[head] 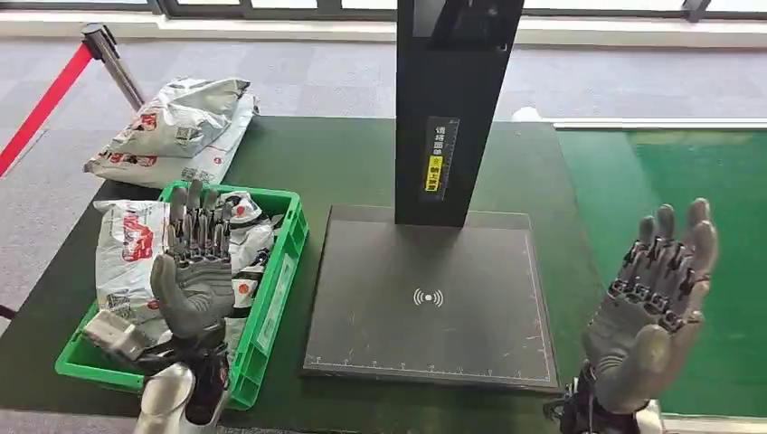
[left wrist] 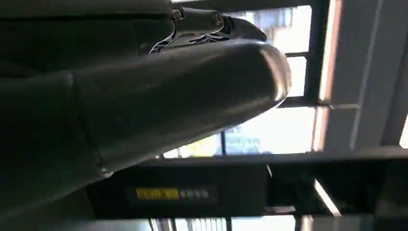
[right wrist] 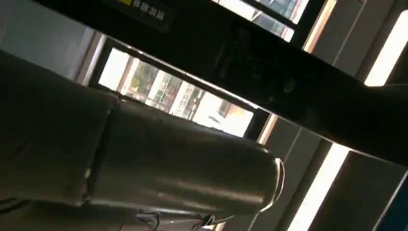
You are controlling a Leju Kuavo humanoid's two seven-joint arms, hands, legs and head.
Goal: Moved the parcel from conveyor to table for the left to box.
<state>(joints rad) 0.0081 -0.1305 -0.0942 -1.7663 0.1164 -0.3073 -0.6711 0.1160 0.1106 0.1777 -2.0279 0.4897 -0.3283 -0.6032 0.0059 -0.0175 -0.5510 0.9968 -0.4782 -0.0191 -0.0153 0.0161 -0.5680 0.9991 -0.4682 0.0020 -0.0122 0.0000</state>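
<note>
In the head view my left hand (head: 194, 271) is raised over the green crate (head: 288, 249), fingers straight and apart, holding nothing. Several white and red parcels (head: 127, 244) lie in that crate. My right hand (head: 656, 294) is lifted at the table's right edge, beside the green conveyor (head: 678, 181), its fingers spread and empty. The dark scanner plate (head: 425, 298) lies between the two hands with nothing on it. The left wrist view has my thick grey thumb (left wrist: 183, 91) against windows, and the right wrist view has the other thumb (right wrist: 183, 163).
More grey and red parcels (head: 176, 131) are piled at the back left corner of the dark green table (head: 353, 154). A black scanner post (head: 452, 99) rises behind the plate. A red barrier rope and its stanchion (head: 104, 50) stand on the floor at the far left.
</note>
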